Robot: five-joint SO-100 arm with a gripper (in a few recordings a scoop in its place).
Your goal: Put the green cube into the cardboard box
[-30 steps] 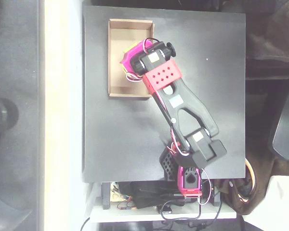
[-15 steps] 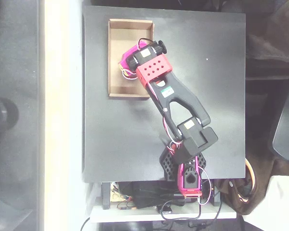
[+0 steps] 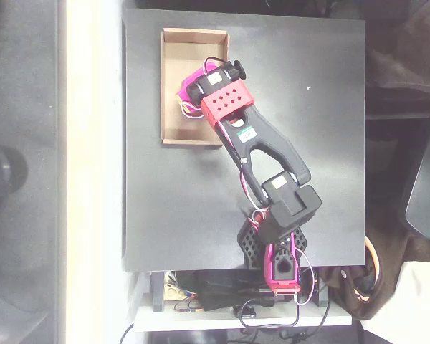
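The cardboard box (image 3: 188, 51) is a shallow tan tray lying at the back left of the black table in the overhead view. My arm reaches from its base at the front up over the box's right half. The magenta gripper (image 3: 185, 92) hangs above the box floor, pointing down, and the wrist body covers its fingers. The green cube is hidden. How the jaws stand cannot be made out from above.
The black table (image 3: 330, 107) ends a little left of the box, with a pale strip and grey floor beyond. My arm's base (image 3: 279, 265) and loose cables sit at the front edge. A dark chair (image 3: 426, 186) stands off to the right.
The arm has come down, bringing the gripper closer to the box floor. Over the last half second it has hardly moved.
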